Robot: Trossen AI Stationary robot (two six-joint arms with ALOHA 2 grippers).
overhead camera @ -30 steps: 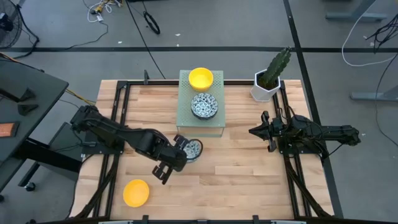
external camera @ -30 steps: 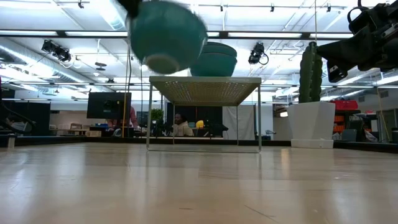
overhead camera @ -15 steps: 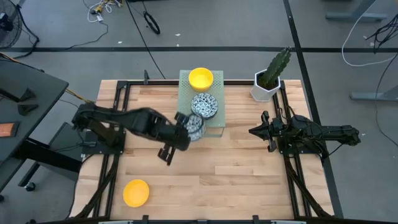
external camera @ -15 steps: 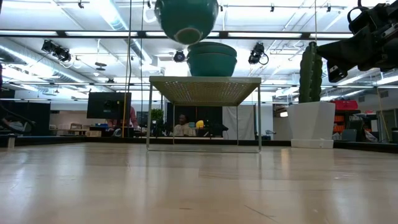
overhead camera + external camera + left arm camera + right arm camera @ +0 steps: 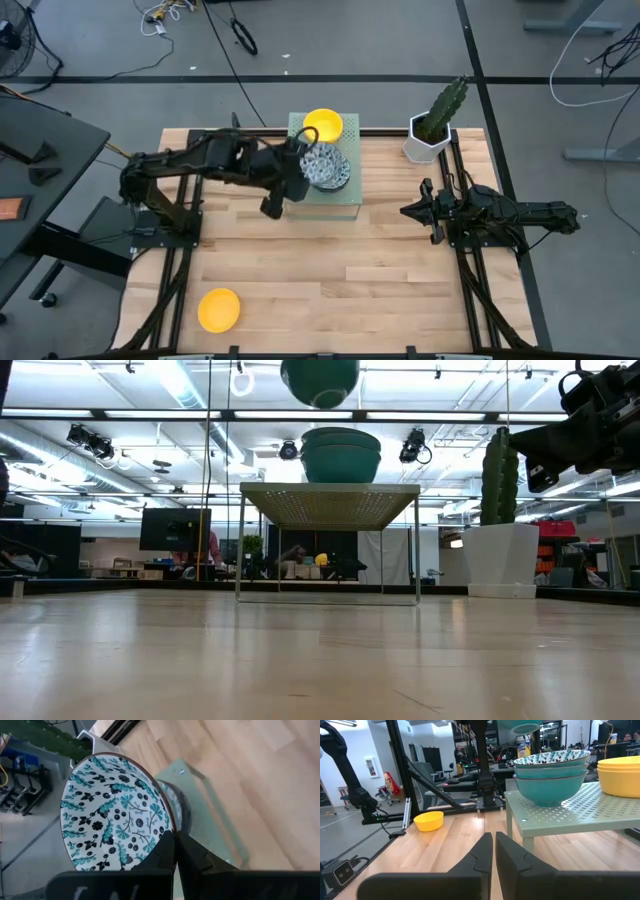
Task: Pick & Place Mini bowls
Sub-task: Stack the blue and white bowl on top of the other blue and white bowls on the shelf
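Note:
My left gripper [image 5: 300, 172] is shut on a white bowl with blue pattern [image 5: 115, 815], held in the air over a stack of like patterned bowls [image 5: 330, 172] on the green perforated stand [image 5: 298, 205]. In the low view the held bowl [image 5: 320, 380] hangs clear above the stack [image 5: 341, 455]. A yellow bowl [image 5: 322, 124] rests on the stand's far part. Another yellow bowl [image 5: 218, 309] rests on the table at the near left. My right gripper [image 5: 493, 845] is shut and empty at the table's right side [image 5: 432, 212]. My left gripper pinches the patterned bowl's rim [image 5: 169, 831], one finger inside the bowl and one outside. The fingers come from the table's left and near side. The bowl is lifted clear, its open side up, over the stack on the stand.
A white hexagonal pot with a cactus [image 5: 432, 132] stands at the table's far right corner. The stand sits on thin legs [image 5: 240, 550] at the table's far middle. Bare wood shows between the stand and the near yellow bowl.
My left gripper has carried the patterned bowl up and toward the table's far edge, from over the bare table in front of the stand to above the stack on the stand. It stays shut on the bowl.

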